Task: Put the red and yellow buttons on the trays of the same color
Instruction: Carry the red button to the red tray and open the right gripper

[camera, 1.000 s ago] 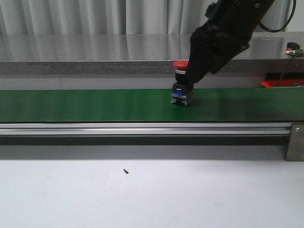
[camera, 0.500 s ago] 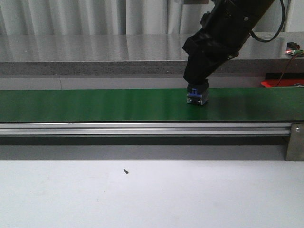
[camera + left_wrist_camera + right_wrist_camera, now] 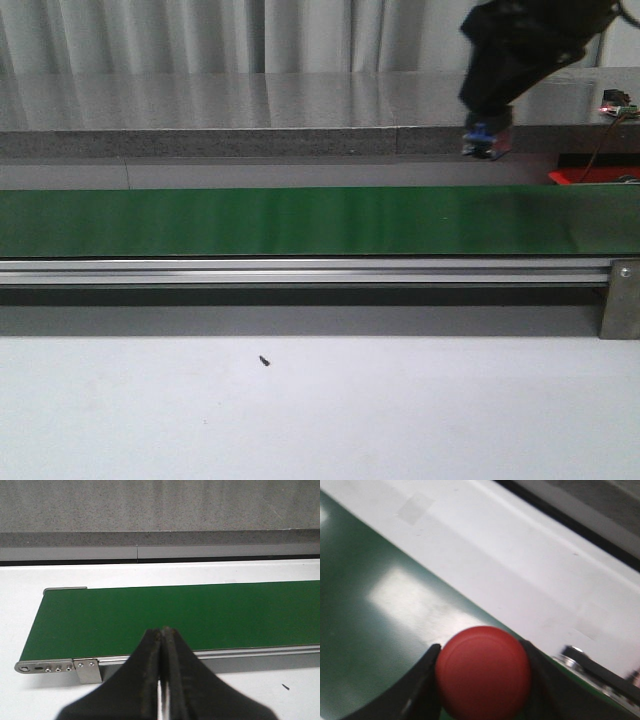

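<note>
A smooth, domed red button (image 3: 483, 670) sits pinched between the dark fingers (image 3: 422, 682) of the right hand (image 3: 487, 128), held in the air above the far edge of the matte green belt (image 3: 250, 222), its blue base showing below the black arm. The belt, a long flat strip edged by a silver metal rail (image 3: 300, 271), crosses a pale, smooth desk (image 3: 400, 410). A sliver of red tray (image 3: 590, 175) shows at far right; its contents cannot be made out. The left hand (image 3: 162, 680) hangs over the belt's near edge, fingers pressed together, holding nothing.
</note>
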`<state>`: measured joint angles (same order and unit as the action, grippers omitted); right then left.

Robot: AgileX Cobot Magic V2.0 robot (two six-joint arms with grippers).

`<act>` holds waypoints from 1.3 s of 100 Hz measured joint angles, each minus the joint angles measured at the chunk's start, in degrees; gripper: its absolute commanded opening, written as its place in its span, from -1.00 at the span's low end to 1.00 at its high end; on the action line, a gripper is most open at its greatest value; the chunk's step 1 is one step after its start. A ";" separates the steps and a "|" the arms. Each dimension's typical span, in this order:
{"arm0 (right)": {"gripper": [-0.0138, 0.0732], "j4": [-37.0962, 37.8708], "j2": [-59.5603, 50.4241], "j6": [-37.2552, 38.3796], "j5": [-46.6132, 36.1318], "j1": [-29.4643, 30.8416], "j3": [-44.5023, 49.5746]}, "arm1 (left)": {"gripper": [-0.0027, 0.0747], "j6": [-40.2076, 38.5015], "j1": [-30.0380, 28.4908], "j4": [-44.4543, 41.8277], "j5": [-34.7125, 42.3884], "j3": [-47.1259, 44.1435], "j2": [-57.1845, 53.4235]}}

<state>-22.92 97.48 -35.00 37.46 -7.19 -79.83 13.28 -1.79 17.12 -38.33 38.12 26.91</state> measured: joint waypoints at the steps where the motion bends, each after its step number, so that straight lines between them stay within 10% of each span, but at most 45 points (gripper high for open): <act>1: -0.48 0.00 -0.12 -0.02 0.11 0.39 0.00 | -0.98 0.00 0.00 0.00 0.00 0.00 0.00; 61: -0.48 -3.55 -0.78 1.18 2.15 31.79 0.10 | -0.98 0.00 0.00 0.00 0.00 0.00 0.00; 130: -0.48 -6.39 13.78 1.40 -3.35 33.57 1.03 | -0.98 0.00 0.00 0.00 0.00 0.00 0.00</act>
<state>-29.32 111.26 -33.60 34.11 26.39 -78.80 13.28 -1.79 17.12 -38.33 38.12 26.91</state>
